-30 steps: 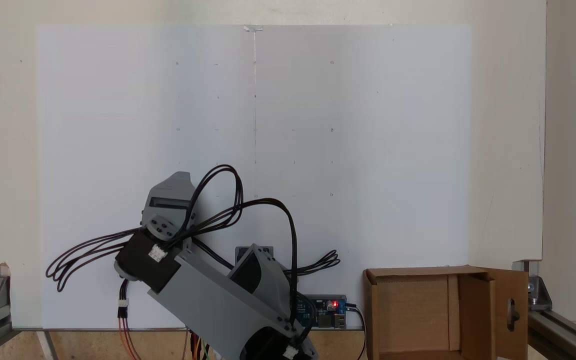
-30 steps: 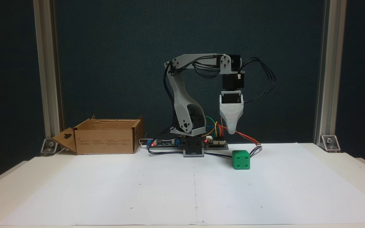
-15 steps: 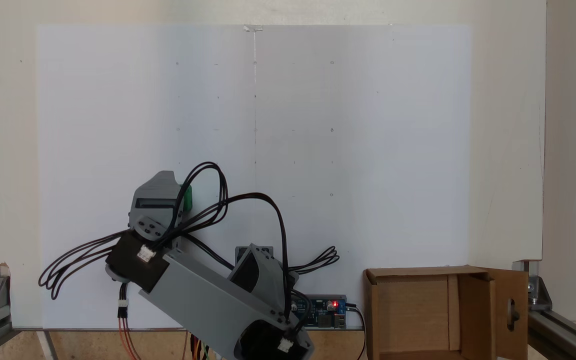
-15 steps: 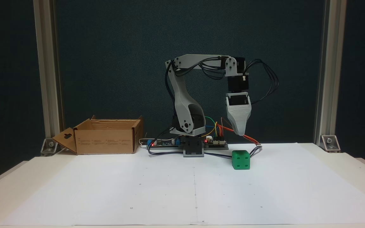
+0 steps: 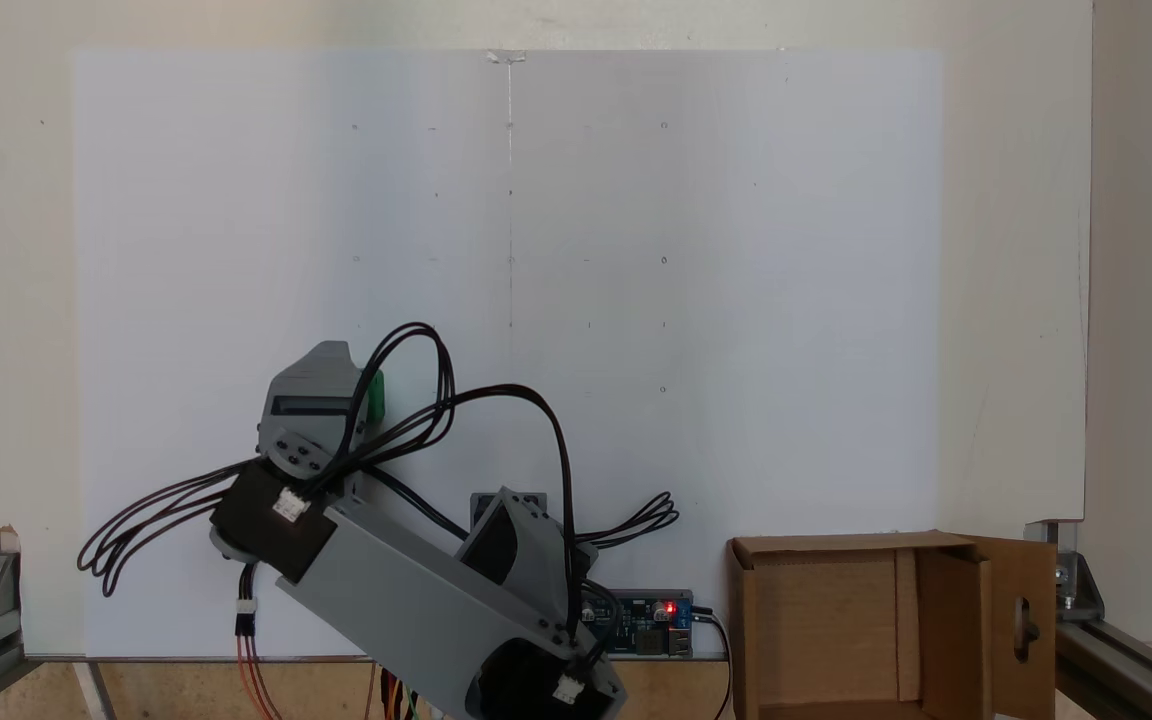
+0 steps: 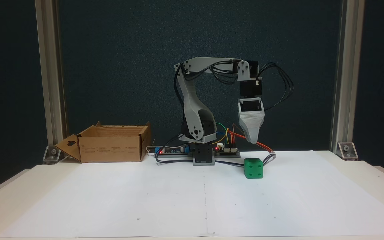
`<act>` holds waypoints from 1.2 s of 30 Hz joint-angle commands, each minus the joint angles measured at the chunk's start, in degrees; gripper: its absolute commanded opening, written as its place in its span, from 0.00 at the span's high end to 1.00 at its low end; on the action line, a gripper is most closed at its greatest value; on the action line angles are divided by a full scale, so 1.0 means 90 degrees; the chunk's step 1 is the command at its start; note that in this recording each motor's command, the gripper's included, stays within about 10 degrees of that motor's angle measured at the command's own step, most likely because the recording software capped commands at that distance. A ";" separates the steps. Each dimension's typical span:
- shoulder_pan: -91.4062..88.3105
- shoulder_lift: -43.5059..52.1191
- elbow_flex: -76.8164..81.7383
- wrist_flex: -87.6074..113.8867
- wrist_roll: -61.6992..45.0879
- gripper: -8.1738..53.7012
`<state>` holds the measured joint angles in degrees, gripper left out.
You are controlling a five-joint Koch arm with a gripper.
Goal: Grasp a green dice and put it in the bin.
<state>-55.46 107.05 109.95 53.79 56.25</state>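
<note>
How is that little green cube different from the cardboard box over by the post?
The green dice is far smaller than the cardboard box, which is several times wider. The dice is bright green and solid, with pips on its faces; the box is plain brown, open on top, with flaps folded outward. The dice sits on the white paper below the arm's gripper; the box stands off to the side, beyond the paper's corner. Both rest on the table, untouched.

In a fixed view from the front, the dice [image 6: 253, 168] sits on the paper [image 6: 178, 200], right of the arm's base [image 6: 203, 156]. The gripper [image 6: 252, 140] hangs above the dice, not touching it. The bin [image 6: 112, 146] stands far to the left, behind the paper's edge, well apart from the dice.
</note>
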 commanded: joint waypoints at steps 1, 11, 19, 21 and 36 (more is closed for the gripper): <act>0.0000 -0.0107 -0.0098 -0.0078 0.0498 0.17; -0.0020 -0.0498 0.0059 -0.0176 0.0498 0.17; -0.0049 -0.0684 0.0352 -0.0645 0.0508 0.17; -0.0078 -0.0732 0.0420 -0.0693 0.0508 0.17; -0.0176 -0.1133 0.0723 -0.0986 0.0508 0.17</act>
<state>-57.04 96.77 116.98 45.70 56.60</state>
